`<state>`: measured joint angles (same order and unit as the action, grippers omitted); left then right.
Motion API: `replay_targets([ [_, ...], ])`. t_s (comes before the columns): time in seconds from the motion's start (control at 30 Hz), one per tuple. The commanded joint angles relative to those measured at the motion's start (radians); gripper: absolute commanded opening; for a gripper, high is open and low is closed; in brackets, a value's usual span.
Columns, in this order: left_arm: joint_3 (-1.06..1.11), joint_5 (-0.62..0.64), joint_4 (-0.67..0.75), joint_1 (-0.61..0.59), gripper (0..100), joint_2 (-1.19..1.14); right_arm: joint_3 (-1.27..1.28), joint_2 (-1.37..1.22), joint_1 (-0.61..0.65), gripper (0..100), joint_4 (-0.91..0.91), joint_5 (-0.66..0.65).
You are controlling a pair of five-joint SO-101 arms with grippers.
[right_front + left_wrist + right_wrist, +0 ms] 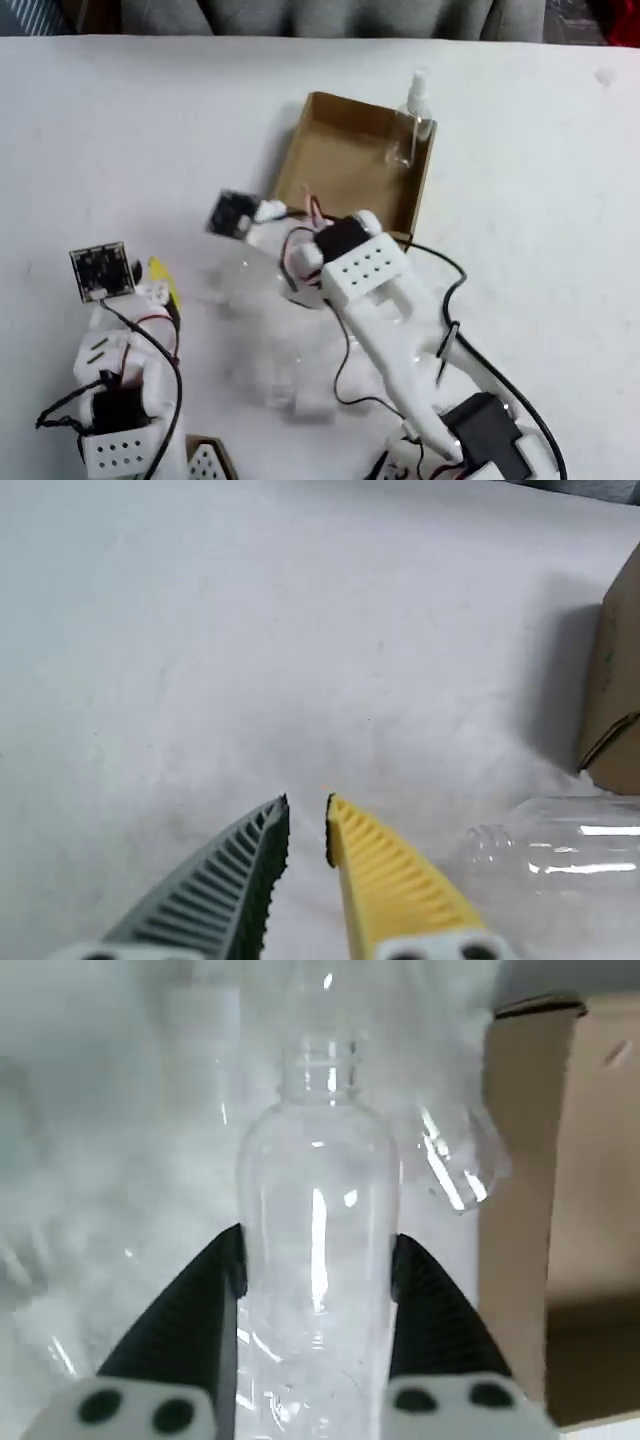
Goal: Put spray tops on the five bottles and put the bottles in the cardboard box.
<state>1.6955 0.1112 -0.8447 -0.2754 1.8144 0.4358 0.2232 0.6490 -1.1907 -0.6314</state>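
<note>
My right gripper (318, 1240) is shut on a clear bottle (318, 1190) that has no top; a black finger presses on each side of it and its open neck points away. In the high view this arm (365, 265) reaches from the front right to the table's middle, just in front of the cardboard box (355, 165). One bottle with a white spray top (415, 110) stands in the box's far right corner. My left gripper (307, 820) hovers over bare table with its grey and yellow fingers nearly together and nothing between them. An uncapped bottle (560, 845) lies to its side.
Several more clear bottles lie in a loose pile (290, 345) between the two arms. A second bottle (455, 1160) rests against the box wall (560, 1160). The box corner (615, 680) shows beside the left gripper. White table stretches free to the far left.
</note>
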Motion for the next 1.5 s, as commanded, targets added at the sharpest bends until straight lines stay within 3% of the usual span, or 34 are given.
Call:
replay_targets([
  [0.0, -0.023, 0.051, 0.025, -0.064, 7, 0.013, -0.091, 0.042, 0.105, 1.7, 0.039, 0.443],
  [0.1, -0.037, 0.087, 0.025, -0.119, 7, 0.013, -0.075, 0.021, 0.171, 1.8, 0.105, 0.64],
  [0.23, -0.066, 0.144, 0.025, -0.182, 7, 0.013, -0.061, -0.051, 0.228, 1.8, 0.208, 0.799],
  [0.6, -0.117, 0.249, 0.037, -0.328, 7, 0.008, -0.066, -0.24, 0.297, 1.8, 0.542, 1.014],
  [0.8, -0.181, 0.25, 0.011, -0.328, 7, -0.079, -0.066, -0.291, 0.332, 6.2, 0.619, 1.016],
  [1.03, -0.377, 0.25, 0.083, -0.328, 7, -0.532, -0.066, -0.283, 0.332, 24.5, 0.622, 1.014],
  [1.17, -0.516, 0.25, 0.072, -0.328, 7, -0.779, -0.078, -0.268, 0.332, 29.6, 0.605, 1.014],
  [1.33, -0.641, 0.25, -0.011, -0.323, 7, -0.891, -0.135, -0.191, 0.328, 29.8, 0.453, 0.999],
  [1.47, -0.729, 0.245, -0.166, -0.286, 7, -0.891, -0.17, -0.113, 0.326, 27.6, 0.262, 0.812],
])
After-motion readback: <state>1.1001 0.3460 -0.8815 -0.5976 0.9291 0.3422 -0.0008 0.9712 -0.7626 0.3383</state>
